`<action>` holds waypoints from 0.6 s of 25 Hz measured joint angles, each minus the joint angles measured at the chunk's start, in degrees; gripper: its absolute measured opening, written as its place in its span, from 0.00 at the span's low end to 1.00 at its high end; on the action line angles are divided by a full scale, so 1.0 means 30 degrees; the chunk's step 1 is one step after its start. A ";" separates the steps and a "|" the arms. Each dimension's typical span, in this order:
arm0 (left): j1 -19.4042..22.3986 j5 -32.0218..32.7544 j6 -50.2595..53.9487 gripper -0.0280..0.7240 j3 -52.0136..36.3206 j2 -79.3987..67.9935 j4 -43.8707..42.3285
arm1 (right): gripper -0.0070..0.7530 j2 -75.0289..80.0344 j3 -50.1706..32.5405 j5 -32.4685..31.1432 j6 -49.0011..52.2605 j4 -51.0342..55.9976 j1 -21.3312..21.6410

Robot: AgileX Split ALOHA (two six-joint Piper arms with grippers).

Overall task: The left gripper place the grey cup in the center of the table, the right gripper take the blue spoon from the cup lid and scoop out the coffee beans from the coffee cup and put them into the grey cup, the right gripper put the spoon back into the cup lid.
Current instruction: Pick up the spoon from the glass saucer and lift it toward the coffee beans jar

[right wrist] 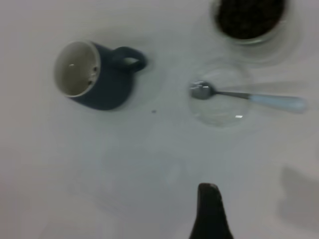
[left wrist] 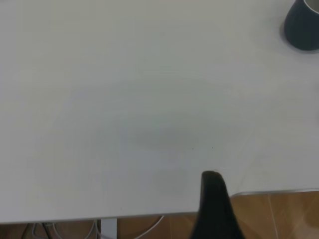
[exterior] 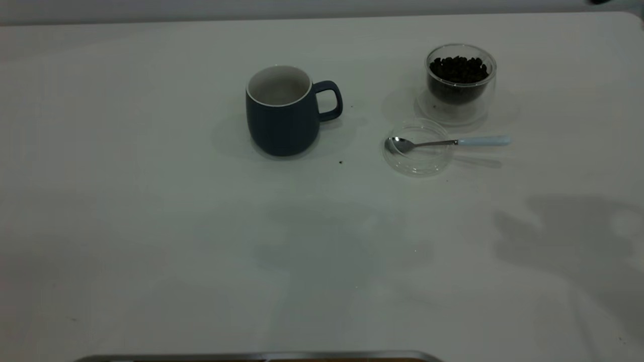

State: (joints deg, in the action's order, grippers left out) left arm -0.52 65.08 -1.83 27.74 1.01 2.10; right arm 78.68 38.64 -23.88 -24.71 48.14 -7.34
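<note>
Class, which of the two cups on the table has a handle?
The grey cup, opaque, handle pointing toward the clear, handleless coffee cup of beans.

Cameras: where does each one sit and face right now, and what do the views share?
Exterior: above, facing the table; grey cup, coffee cup, spoon on cup lid; no arms visible.
Left wrist: over bare table near its edge; one fingertip shows.
Right wrist: looking down; one fingertip shows.
Shared: all three see the grey cup.
</note>
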 joint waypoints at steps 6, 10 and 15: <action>0.0000 0.0000 0.0000 0.82 0.0000 0.0000 0.0000 | 0.78 0.4410 0.1593 -0.2699 -0.4869 0.5234 0.1971; 0.0000 0.0000 0.0000 0.82 0.0000 0.0000 0.0000 | 0.78 0.7032 0.1648 -0.4219 -0.8180 0.8012 0.3831; 0.0000 0.0000 0.0000 0.82 0.0000 0.0000 0.0000 | 0.78 1.0147 0.1688 -0.4679 -1.2154 1.1263 0.4680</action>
State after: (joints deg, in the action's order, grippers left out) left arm -0.52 65.08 -1.83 27.74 1.01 2.10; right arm 109.12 43.70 -37.92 -61.17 81.93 6.70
